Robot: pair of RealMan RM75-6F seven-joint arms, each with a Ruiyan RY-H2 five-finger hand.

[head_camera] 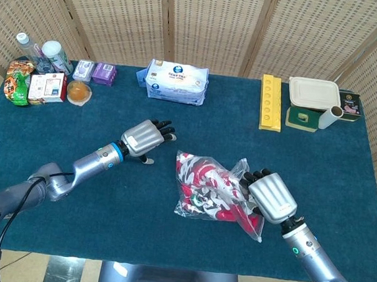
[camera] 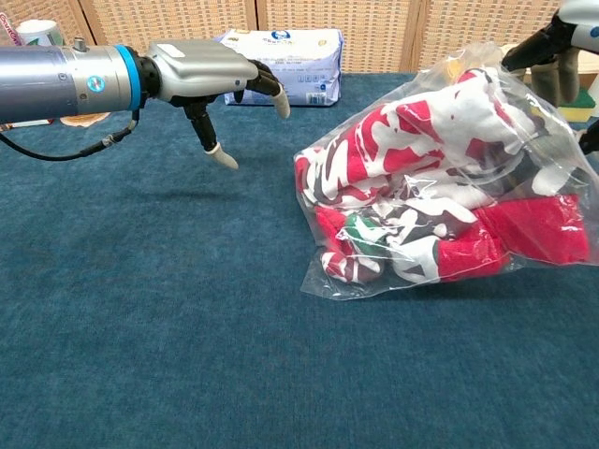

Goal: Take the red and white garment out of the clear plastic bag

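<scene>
The clear plastic bag (head_camera: 232,207) (camera: 524,112) lies on the blue table, right of centre. The red and white garment (head_camera: 205,182) (camera: 412,178) is bunched up inside it. My right hand (head_camera: 271,197) is at the bag's right end, and its dark fingers (head_camera: 254,177) (camera: 535,44) grip the plastic there. My left hand (head_camera: 145,137) (camera: 208,73) hovers to the left of the bag, well apart from it, fingers spread and holding nothing. I cannot tell whether the garment's left end pokes out of the bag.
Along the back edge stand a pack of wipes (head_camera: 176,82) (camera: 292,52), a yellow tray (head_camera: 270,102) and a white lidded box (head_camera: 313,94). Bottles and snack packs (head_camera: 36,75) crowd the back left corner.
</scene>
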